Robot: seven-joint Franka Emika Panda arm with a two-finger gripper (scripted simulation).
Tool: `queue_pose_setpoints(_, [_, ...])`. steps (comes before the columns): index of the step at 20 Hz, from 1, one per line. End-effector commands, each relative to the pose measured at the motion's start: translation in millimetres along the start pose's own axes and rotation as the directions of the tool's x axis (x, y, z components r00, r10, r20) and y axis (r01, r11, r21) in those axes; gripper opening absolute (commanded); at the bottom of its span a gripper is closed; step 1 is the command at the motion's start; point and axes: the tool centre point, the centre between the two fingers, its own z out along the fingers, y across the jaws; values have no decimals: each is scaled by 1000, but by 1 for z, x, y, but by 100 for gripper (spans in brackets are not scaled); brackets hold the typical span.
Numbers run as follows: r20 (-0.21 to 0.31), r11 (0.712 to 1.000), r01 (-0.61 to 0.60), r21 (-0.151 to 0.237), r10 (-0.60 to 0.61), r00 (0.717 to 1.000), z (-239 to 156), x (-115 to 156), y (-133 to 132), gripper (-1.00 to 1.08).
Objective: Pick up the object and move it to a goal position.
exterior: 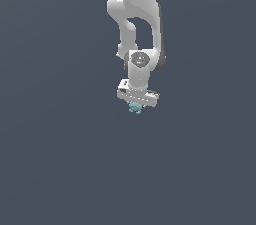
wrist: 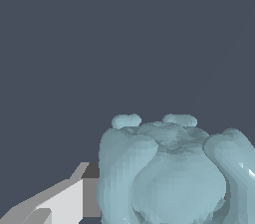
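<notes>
The object (exterior: 135, 108) is a tiny pale teal lumpy thing sitting directly under the white hand of my gripper (exterior: 135, 106), near the middle of the exterior view. It is far narrower than the hand. The wrist view is close up on the object (wrist: 169, 173), which fills the space beside one grey-white finger (wrist: 74, 200); that finger presses against its side. The other finger is hidden past the object. The gripper is shut on the object.
The white arm (exterior: 140, 19) comes down from the upper edge of the exterior view. Everything around it is a plain dark blue-grey surface with no other objects or marker in view.
</notes>
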Motion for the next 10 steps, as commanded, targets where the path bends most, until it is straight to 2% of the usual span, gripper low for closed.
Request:
queue_pose_setpoints(1, [-1,1000,0,0,0,1000,-3,6,1,-100])
queue_pose_setpoints(10, [-1,1000,0,0,0,1000,-27,49,8,-100])
